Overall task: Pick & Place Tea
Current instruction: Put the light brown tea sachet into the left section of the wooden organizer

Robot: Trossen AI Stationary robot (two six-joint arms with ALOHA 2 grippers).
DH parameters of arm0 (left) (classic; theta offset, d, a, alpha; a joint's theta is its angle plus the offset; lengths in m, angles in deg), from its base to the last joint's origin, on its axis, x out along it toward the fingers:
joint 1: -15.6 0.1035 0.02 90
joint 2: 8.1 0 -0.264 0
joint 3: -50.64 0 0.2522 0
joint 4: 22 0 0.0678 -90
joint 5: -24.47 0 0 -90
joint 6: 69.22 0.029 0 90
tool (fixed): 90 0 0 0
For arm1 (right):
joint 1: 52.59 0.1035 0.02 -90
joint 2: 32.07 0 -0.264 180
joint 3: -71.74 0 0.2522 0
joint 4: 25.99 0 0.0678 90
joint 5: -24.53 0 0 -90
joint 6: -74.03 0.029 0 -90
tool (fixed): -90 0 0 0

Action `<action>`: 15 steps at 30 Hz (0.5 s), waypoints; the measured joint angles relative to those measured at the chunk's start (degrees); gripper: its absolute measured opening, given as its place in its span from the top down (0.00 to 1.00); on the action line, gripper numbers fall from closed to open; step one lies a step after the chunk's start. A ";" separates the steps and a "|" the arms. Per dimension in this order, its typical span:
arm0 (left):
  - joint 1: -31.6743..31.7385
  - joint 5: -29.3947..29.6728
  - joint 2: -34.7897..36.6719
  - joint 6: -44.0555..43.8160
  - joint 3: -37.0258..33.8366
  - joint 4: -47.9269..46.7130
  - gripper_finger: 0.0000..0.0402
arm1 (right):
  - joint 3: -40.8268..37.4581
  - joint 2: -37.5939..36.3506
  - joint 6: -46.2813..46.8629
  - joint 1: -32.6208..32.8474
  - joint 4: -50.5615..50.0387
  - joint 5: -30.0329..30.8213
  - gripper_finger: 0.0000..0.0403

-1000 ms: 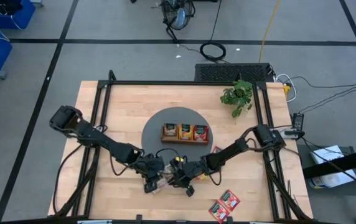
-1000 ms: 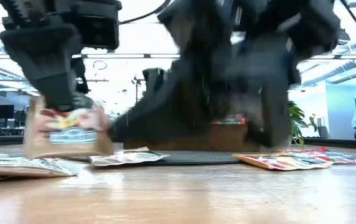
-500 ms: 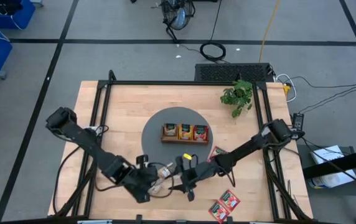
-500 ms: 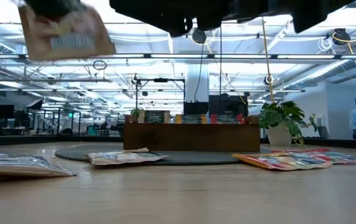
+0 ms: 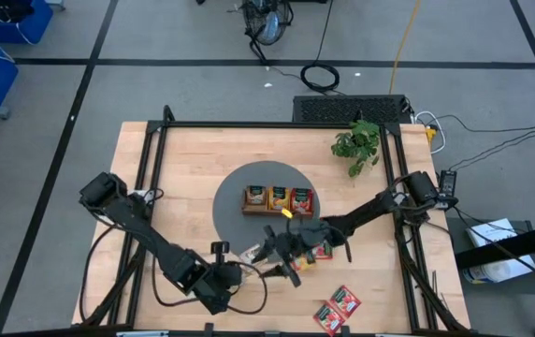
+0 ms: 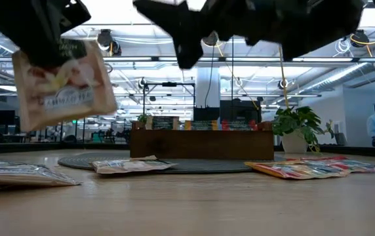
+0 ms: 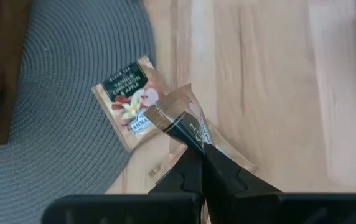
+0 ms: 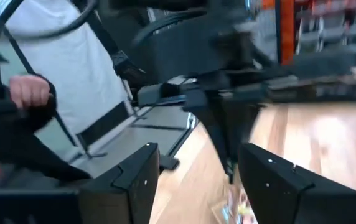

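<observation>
The left tool (image 7: 198, 155) is clamped on a beige tea sachet (image 6: 63, 82) and holds it in the air above the bench (image 5: 193, 168). The right tool (image 8: 193, 180) hangs nearby with its fingers apart. Another sachet (image 7: 131, 102) lies at the edge of the grey mat (image 7: 60, 93).

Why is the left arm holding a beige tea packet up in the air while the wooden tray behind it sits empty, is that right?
Not quite: the wooden tray is not empty. The high view shows sachets in its compartments. The left gripper does hold a beige tea packet above the table.
</observation>
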 joint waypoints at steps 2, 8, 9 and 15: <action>0.00 0.12 -0.69 0.17 0.00 0.02 0.99 | 0.00 -0.02 2.99 -1.16 -2.05 -1.47 0.51; -0.11 3.00 -0.81 0.51 0.00 0.25 0.99 | 0.00 0.02 4.02 -2.51 -9.71 -0.27 0.50; -0.11 3.25 -0.81 1.08 0.00 0.23 0.99 | 0.00 0.04 4.02 -2.53 -10.08 -0.29 0.50; 1.42 3.12 -0.78 4.33 1.16 0.37 0.98 | 0.00 0.02 4.03 -2.83 -10.16 -0.67 0.51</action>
